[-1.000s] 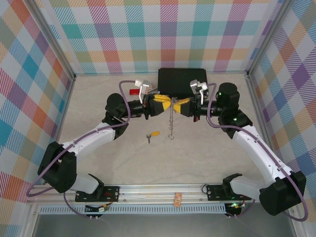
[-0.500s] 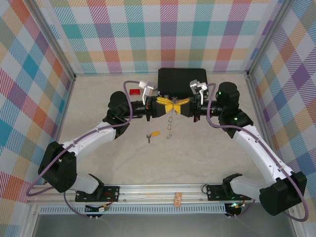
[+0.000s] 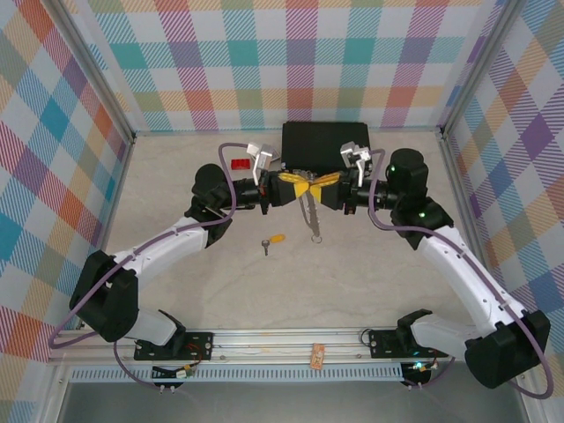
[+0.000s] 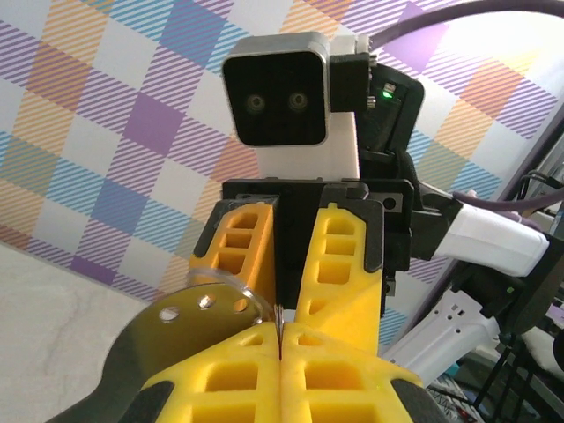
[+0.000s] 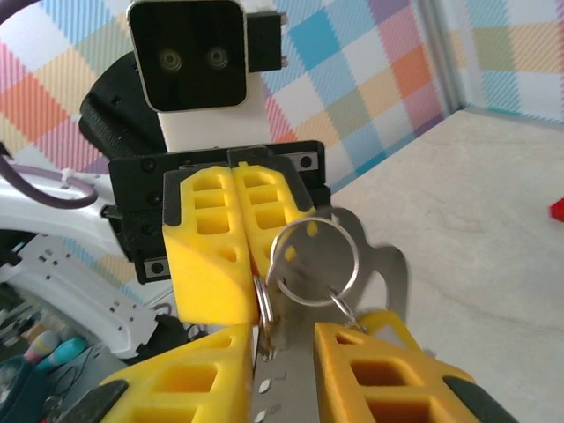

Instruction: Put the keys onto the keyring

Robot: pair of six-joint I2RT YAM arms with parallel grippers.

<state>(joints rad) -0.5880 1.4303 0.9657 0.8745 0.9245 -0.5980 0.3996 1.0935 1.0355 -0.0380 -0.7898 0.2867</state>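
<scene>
Both arms bend inward over the pale surface (image 3: 352,286). The left forearm climbs toward 1 o'clock with its wrist pointing to 3. The right forearm climbs toward 11 o'clock with its wrist pointing to 9. The left pincer (image 3: 300,186) and right pincer (image 3: 315,185) meet tip to tip, at 6 o'clock of the black rectangular case (image 3: 324,145).

The left pincer is clenched on the thin grey metal keyring (image 3: 311,216), which hangs below the meeting point. The right wrist view shows the right pincer's yellow fingers (image 5: 361,357) parted, with a flat holed metal strip (image 5: 280,388) between them.

A second ago the two pincers stood slightly apart, the left parted and the right clamped. The keyring hung straight down then, and now it slants toward 5 o'clock.

The small key with a yellow-orange head (image 3: 274,239) lies unmoved on the surface, at 7 o'clock of the pincers.
</scene>
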